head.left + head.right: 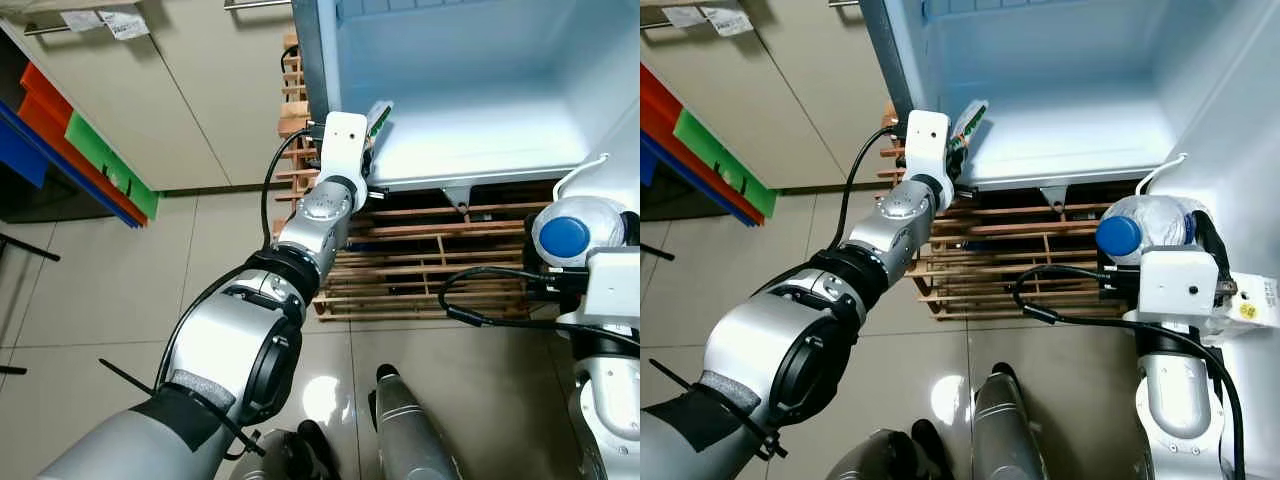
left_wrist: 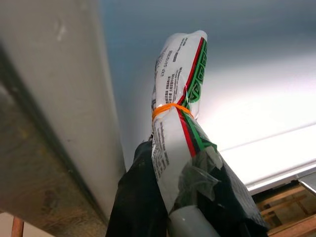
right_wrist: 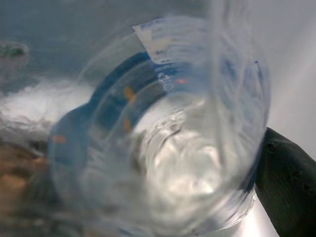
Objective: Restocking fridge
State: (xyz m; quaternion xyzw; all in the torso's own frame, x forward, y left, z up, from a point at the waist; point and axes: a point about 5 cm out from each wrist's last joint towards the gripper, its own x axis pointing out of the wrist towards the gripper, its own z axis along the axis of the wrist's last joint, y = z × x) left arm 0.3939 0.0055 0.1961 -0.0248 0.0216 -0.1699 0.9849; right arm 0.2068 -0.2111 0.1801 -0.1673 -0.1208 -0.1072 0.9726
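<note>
Grippers both carry stock at the open fridge (image 1: pixel 480 100): the right gripper (image 1: pixel 1200 245), nearer, clamps a clear water bottle (image 1: pixel 1145 228) with a blue cap, beside the fridge's right edge. Farther in, the left gripper (image 2: pixel 173 197) pinches a white packet (image 2: pixel 178 98) with green and red stripes, tied by an orange band, just over the fridge's front left lip, above the wooden pallet (image 1: pixel 420 270).

Upper middle of your head view, the white packet (image 2: pixel 178 113) with red and green stripes and an orange band points into the open fridge (image 1: pixel 480 110) at its lower left corner. At the right edge, you see a clear bottle (image 1: pixel 1150 228), blue cap (image 1: pixel 1118 236) facing left.
</note>
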